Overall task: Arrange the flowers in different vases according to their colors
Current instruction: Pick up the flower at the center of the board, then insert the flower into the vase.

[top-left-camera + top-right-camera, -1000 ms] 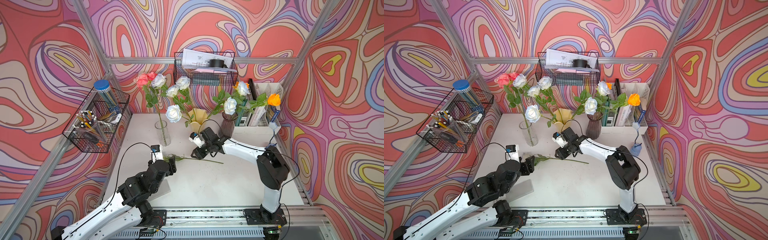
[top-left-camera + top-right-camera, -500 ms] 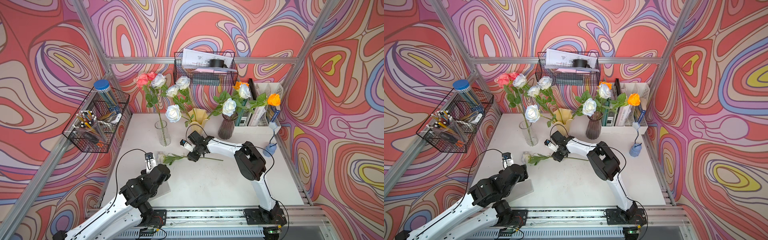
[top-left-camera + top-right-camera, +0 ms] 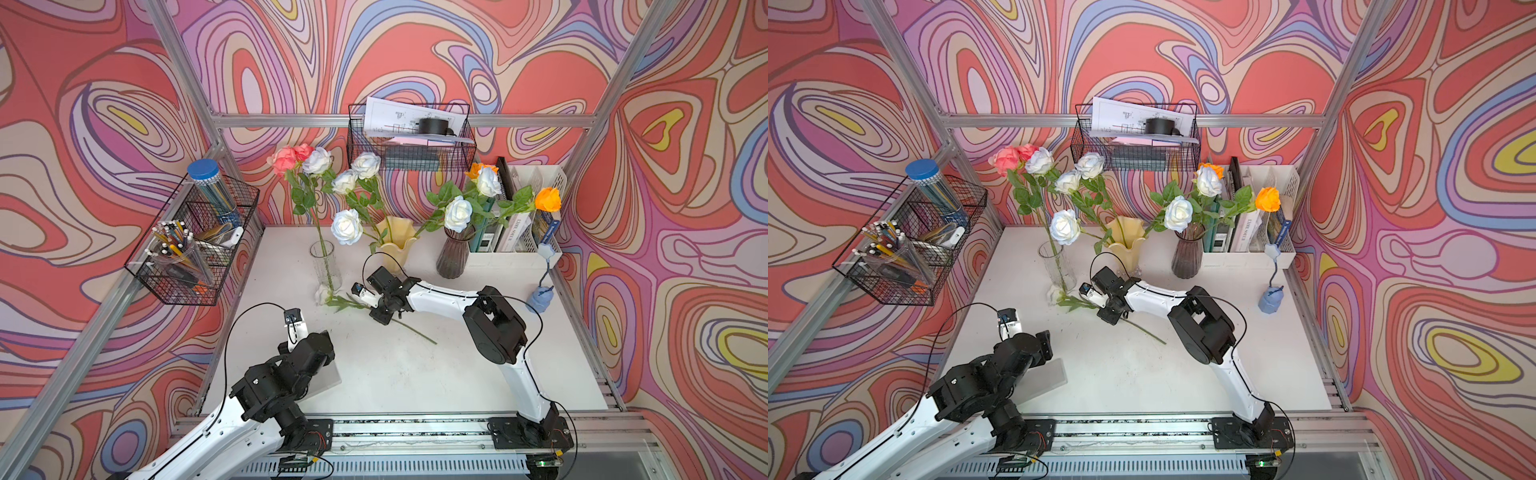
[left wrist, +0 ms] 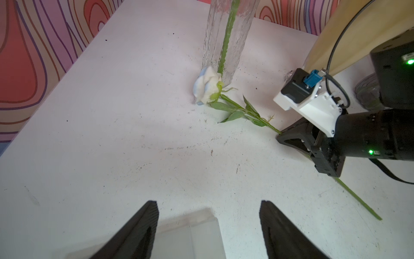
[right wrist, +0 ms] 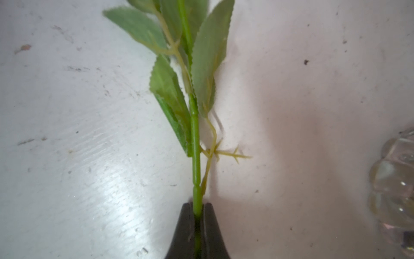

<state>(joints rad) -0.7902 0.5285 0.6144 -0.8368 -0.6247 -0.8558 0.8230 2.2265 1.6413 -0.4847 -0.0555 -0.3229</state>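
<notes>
In both top views, a white, scuffed surface (image 3: 395, 374) is seen enclosed by walls (image 3: 415, 54) papered in red, purple and cream swirls and by an aluminium frame (image 3: 291, 120). A wire basket (image 3: 183, 286) of pens and pencils is hung on a side wall, a second basket (image 3: 361, 145) of papers on the back wall, and a white file rack (image 3: 548, 176) is set in the far corner. Along the back of the surface three vases are lined up, the clear vase (image 3: 325, 264), the yellow vase (image 3: 395, 245) and the purple-brown vase (image 3: 453, 259), each holding standing roses (image 3: 365, 166). One lying rose (image 3: 343, 300) is stretched flat on the surface, its white head just at the clear vase's foot, and its stem is clenched by the right gripper (image 3: 379, 316). In the left wrist view, the left gripper (image 4: 208, 203) is spread and empty above the surface, a pale flat sheet (image 4: 190, 237) being seen between its fingers (image 4: 139, 228). In the right wrist view, the green stem is pinched between shut jaws over speckled, glossy surface.
</notes>
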